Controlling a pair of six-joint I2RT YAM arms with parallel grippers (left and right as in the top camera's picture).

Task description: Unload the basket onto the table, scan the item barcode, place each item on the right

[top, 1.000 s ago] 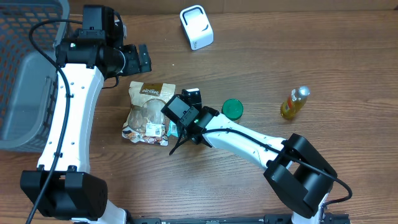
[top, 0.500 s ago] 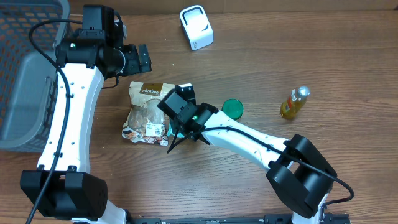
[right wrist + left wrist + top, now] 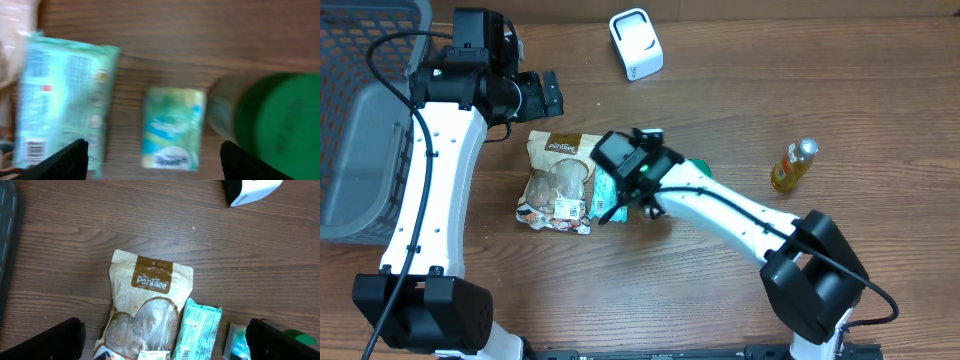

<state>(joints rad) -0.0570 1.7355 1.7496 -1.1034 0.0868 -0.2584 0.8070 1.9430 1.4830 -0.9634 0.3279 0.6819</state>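
Right gripper [image 3: 152,152] has opened and swung up right, holding nothing; left gripper [image 3: 165,345] is wide open, empty too; grip green packet [image 3: 197,330] so its barcode [image 3: 30,147] faces the white scanner [image 3: 636,44]

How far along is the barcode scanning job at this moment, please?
Done: seemingly nothing; no item sits near the white scanner at the far edge. In hand: nothing, since the right end effector hovers open above the mint packet and the left end effector is open too. Left: lift an item and present its barcode.
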